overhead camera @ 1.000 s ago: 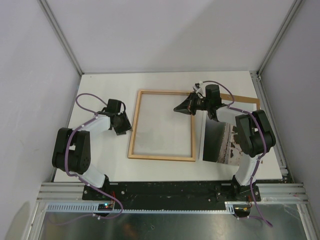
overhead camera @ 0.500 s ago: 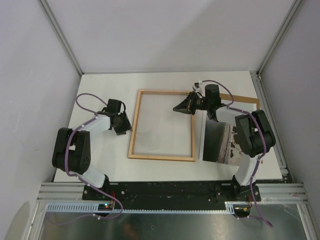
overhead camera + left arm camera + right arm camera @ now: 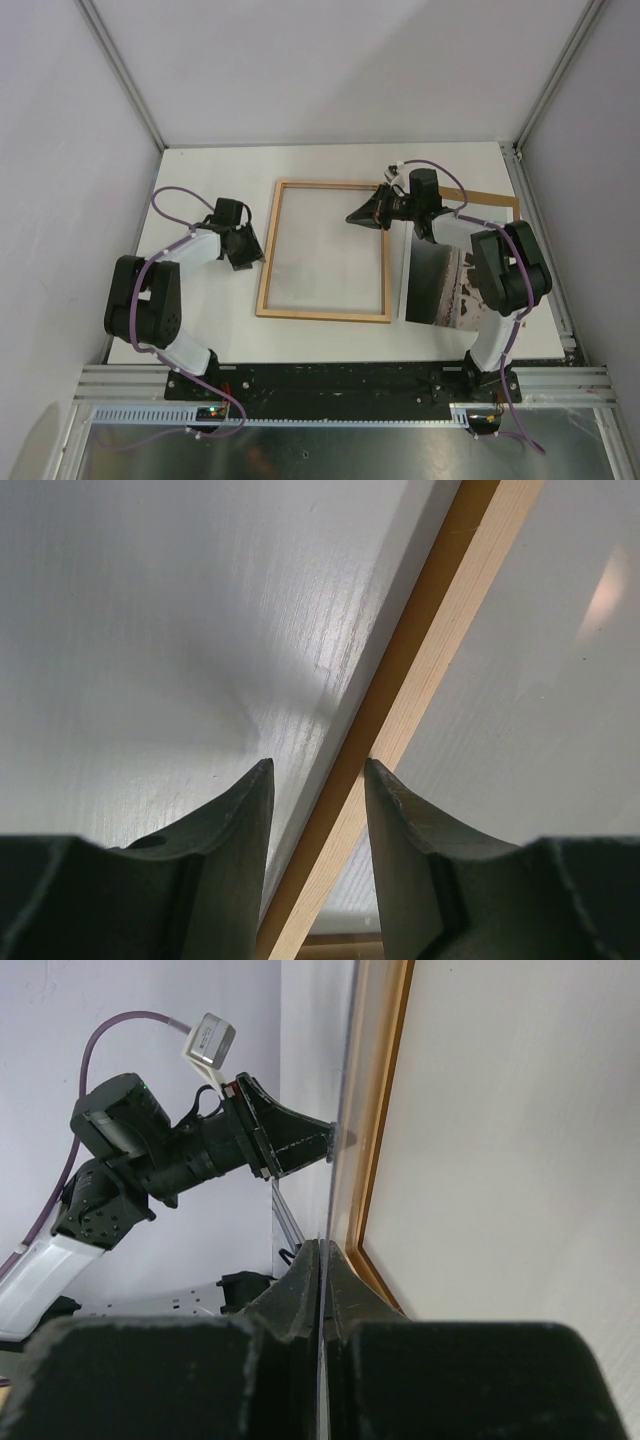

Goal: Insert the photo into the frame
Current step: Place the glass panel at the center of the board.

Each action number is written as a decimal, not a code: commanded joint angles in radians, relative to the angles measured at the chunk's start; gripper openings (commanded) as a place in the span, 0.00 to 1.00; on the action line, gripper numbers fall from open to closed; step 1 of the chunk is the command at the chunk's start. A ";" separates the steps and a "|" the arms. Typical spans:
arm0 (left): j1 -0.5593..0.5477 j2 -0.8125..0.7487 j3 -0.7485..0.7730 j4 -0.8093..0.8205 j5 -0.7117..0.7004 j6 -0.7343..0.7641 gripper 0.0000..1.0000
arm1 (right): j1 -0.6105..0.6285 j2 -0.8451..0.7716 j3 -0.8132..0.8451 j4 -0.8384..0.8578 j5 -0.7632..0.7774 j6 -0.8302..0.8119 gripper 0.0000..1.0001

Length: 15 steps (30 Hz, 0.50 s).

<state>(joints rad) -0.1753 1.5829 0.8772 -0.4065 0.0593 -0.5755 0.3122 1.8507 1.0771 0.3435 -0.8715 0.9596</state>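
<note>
Insertion not done: the photo (image 3: 432, 285) lies flat on the counter (image 3: 200, 180) to the right of the shut right pincer (image 3: 358, 215) (grip on anything unclear), outside the frame (image 3: 320, 316), whose left rail runs between the fingers of the half-open left pincer (image 3: 318, 770).

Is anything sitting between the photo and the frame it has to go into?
Nothing lies in the gap between the photo and the frame. But the right arm hangs over the photo's right half, and the right gripper, shut, sits at the frame's far right corner.
</note>
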 commanded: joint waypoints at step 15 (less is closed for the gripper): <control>-0.018 0.048 -0.021 -0.035 -0.032 0.012 0.46 | 0.026 -0.080 0.010 -0.198 0.044 -0.168 0.00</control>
<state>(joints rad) -0.1753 1.5829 0.8772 -0.4057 0.0597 -0.5755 0.3122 1.8057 1.0771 0.1959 -0.8070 0.8509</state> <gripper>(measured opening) 0.461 0.010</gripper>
